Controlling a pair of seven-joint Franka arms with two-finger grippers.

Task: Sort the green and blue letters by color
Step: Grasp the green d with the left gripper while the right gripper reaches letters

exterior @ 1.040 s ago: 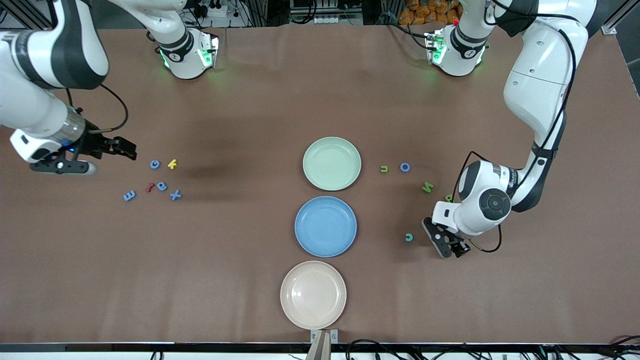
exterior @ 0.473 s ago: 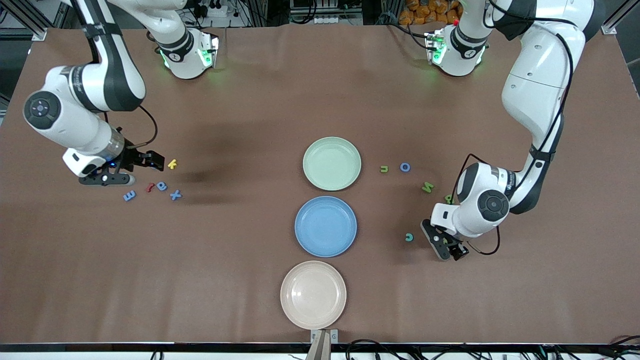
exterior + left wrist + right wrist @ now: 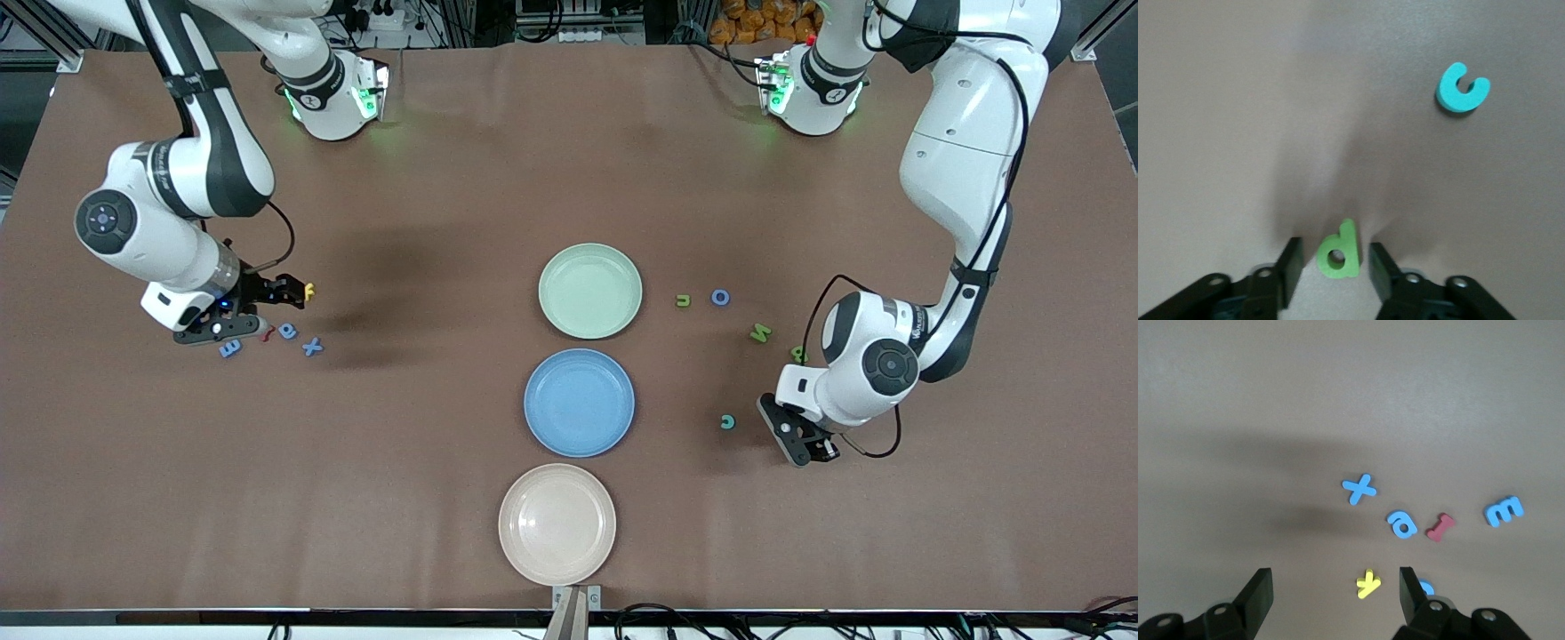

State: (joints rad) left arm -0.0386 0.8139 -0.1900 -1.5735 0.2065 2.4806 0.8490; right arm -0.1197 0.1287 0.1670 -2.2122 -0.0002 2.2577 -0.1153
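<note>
Right gripper (image 3: 283,307) moved over letter cluster, left gripper (image 3: 1329,267) jaws narrowed around green letter (image 3: 1339,249).

Three plates line the brown table (image 3: 444,498): a pale green plate (image 3: 590,291), a blue plate (image 3: 579,402) and a beige plate (image 3: 556,524) nearest the front camera. A yellow letter (image 3: 1368,585) lies near a red letter (image 3: 1439,527).

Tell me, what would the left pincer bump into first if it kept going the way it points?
Probably the green letter d: it lies between the left pincer's open fingers, so it, and the table under it, come first.
</note>
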